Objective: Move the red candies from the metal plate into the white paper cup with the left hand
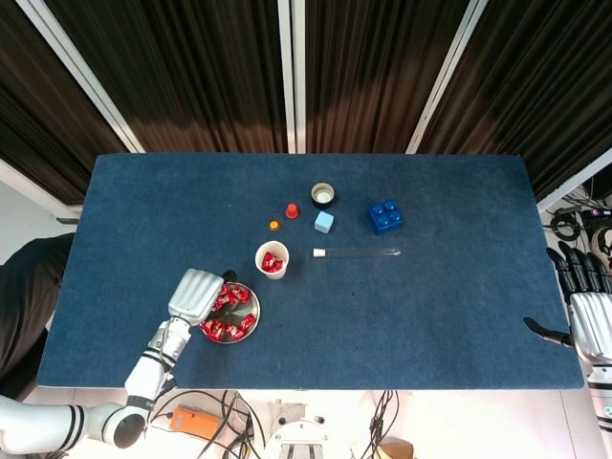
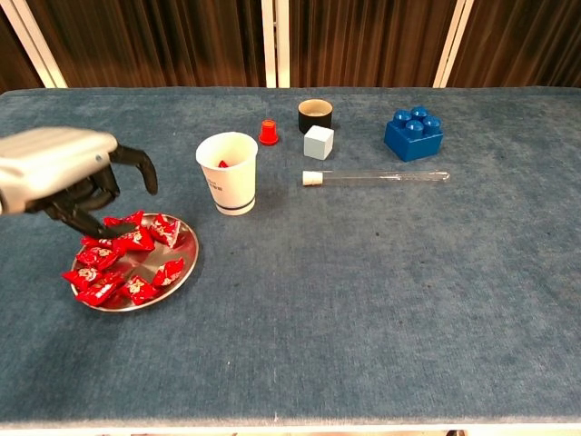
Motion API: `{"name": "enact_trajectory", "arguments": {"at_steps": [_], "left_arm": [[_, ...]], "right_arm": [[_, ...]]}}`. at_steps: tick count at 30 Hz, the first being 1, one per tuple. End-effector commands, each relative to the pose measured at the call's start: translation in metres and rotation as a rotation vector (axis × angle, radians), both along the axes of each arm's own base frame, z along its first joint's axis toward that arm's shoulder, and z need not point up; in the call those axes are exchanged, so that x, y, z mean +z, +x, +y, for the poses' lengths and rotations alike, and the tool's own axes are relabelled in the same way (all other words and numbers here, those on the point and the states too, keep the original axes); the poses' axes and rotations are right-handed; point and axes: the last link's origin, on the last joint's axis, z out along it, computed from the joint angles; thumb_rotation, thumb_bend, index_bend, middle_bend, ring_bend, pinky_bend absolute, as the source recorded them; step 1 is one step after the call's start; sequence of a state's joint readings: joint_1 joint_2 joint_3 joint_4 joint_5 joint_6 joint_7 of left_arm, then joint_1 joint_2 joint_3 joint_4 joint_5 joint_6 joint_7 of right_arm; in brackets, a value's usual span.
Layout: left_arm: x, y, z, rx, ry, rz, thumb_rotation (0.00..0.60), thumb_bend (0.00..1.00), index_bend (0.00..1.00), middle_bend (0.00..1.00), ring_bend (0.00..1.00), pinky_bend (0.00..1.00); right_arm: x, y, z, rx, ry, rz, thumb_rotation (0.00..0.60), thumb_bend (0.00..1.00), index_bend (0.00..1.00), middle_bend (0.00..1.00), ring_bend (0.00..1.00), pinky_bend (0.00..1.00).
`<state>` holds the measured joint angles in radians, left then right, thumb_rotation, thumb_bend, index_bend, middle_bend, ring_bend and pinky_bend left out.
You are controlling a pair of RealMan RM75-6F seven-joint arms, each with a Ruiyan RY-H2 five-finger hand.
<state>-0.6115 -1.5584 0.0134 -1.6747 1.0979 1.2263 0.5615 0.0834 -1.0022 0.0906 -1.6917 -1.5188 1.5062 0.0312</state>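
Note:
Several red candies (image 2: 123,259) lie heaped on the round metal plate (image 2: 182,269), at the table's front left; in the head view the plate (image 1: 251,320) shows partly under my hand. The white paper cup (image 2: 228,172) stands upright behind the plate, with red candy (image 1: 272,262) inside it. My left hand (image 2: 64,174) hovers low over the plate's left rear part, fingers curled downward and apart, holding nothing; the same hand (image 1: 196,295) covers only the plate's left rear edge from above. My right hand (image 1: 588,320) hangs off the table's right edge, fingers spread, empty.
Behind the cup stand a small red cap (image 2: 268,132), a dark roll of tape (image 2: 315,115) and a pale blue cube (image 2: 319,142). A clear tube (image 2: 377,177) lies to the cup's right, a blue brick (image 2: 413,133) beyond it. An orange cap (image 1: 273,226) sits near the cup.

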Motion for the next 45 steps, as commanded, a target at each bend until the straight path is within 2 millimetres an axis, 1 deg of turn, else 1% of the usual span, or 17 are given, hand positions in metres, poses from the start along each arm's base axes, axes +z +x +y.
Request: {"name": "enact_trajectory", "arguments": {"at_steps": [1, 7, 16, 22, 26, 32, 35, 38, 41, 45], "left_arm": [[-0.01, -0.004, -0.003, 0.02, -0.015, 0.017, 0.6, 0.22, 0.39, 0.9, 0.85, 0.79], [-0.019, -0.007, -0.002, 0.018, -0.005, 0.063, 0.6, 0.21, 0.4, 0.9, 0.85, 0.79], [-0.021, -0.013, -0.003, 0.036, 0.006, 0.087, 0.6, 0.22, 0.41, 0.9, 0.85, 0.79], [-0.022, -0.015, -0.003, 0.036, 0.004, 0.096, 0.6, 0.24, 0.44, 0.9, 0.85, 0.79], [-0.024, -0.016, -0.003, 0.041, -0.007, 0.097, 0.6, 0.28, 0.47, 0.9, 0.85, 0.79], [-0.026, -0.017, -0.003, 0.037, -0.016, 0.065, 0.6, 0.42, 0.56, 0.9, 0.85, 0.79], [-0.022, -0.015, -0.004, 0.028, -0.004, 0.043, 0.6, 0.44, 0.58, 0.9, 0.85, 0.79], [-0.011, -0.008, -0.003, 0.029, 0.012, -0.018, 0.6, 0.43, 0.58, 0.9, 0.85, 0.79], [0.007, 0.006, 0.001, 0.011, 0.041, -0.099, 0.6, 0.43, 0.58, 0.9, 0.85, 0.79], [0.034, 0.035, 0.014, -0.048, 0.08, -0.198, 0.6, 0.42, 0.58, 0.9, 0.85, 0.79]], "right_arm": [[0.001, 0.0, 0.001, -0.003, -0.003, 0.003, 0.6, 0.19, 0.0, 0.03, 0.0, 0.05], [-0.001, 0.001, 0.001, -0.001, 0.002, 0.0, 0.6, 0.19, 0.0, 0.03, 0.0, 0.05], [-0.001, 0.001, 0.001, -0.004, 0.005, 0.002, 0.6, 0.18, 0.0, 0.03, 0.0, 0.05], [-0.002, 0.001, 0.0, -0.006, 0.008, 0.002, 0.6, 0.19, 0.0, 0.03, 0.0, 0.05], [-0.002, 0.001, 0.0, -0.008, 0.008, 0.002, 0.6, 0.18, 0.0, 0.03, 0.0, 0.05], [-0.001, 0.001, 0.0, -0.01, 0.008, 0.004, 0.6, 0.19, 0.0, 0.03, 0.0, 0.06], [-0.002, 0.001, 0.0, -0.009, 0.009, 0.002, 0.6, 0.18, 0.0, 0.03, 0.0, 0.06], [-0.002, 0.001, 0.0, -0.007, 0.008, 0.001, 0.6, 0.19, 0.0, 0.03, 0.0, 0.06], [-0.002, 0.001, -0.001, -0.006, 0.008, 0.001, 0.6, 0.18, 0.0, 0.03, 0.0, 0.06], [-0.002, 0.001, 0.0, -0.003, 0.008, -0.001, 0.6, 0.19, 0.0, 0.03, 0.0, 0.06]]}}
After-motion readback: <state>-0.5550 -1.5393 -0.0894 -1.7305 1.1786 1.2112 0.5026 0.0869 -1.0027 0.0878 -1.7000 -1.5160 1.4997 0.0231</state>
